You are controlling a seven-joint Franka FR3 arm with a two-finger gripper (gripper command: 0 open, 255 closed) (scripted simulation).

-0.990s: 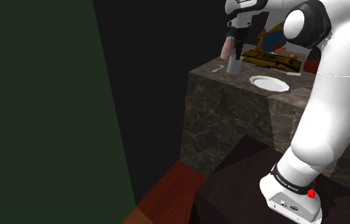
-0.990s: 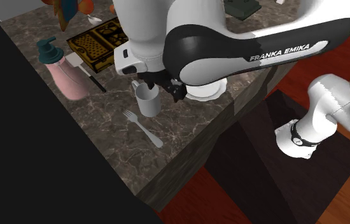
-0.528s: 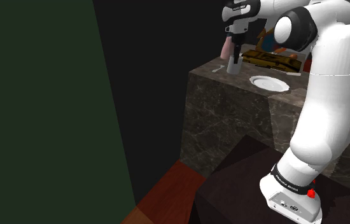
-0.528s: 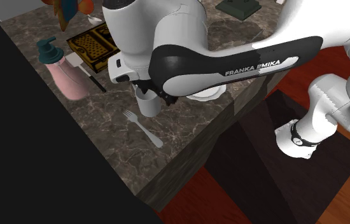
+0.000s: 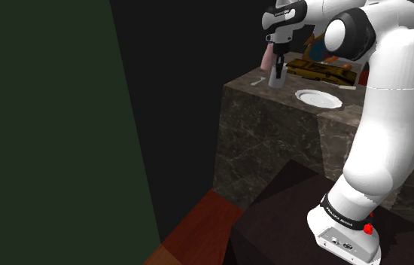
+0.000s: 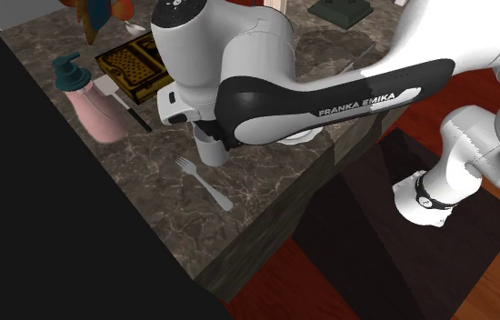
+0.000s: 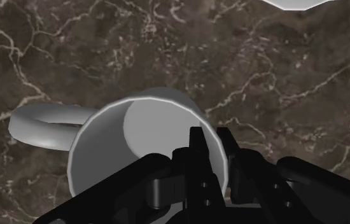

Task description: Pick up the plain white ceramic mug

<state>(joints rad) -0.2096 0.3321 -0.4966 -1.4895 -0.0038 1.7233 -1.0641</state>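
Note:
A plain white mug stands upright on the dark marble counter, its handle pointing away from the fingers. My black gripper reaches down from above and is shut on the mug's wall, one finger inside the rim and one outside. In the shoulder view the mug sits near the counter's left corner under the gripper. In the second exterior view the mug shows below the arm's forearm, which hides the fingers.
A grey fork lies just in front of the mug. A pink soap dispenser and a brown patterned tray stand behind it. A white plate lies beside the mug. The counter's edge drops to a red-brown floor.
The hand has come down onto the mug and its fingers have gone from open to shut on the mug's wall. The mug has stayed in place.

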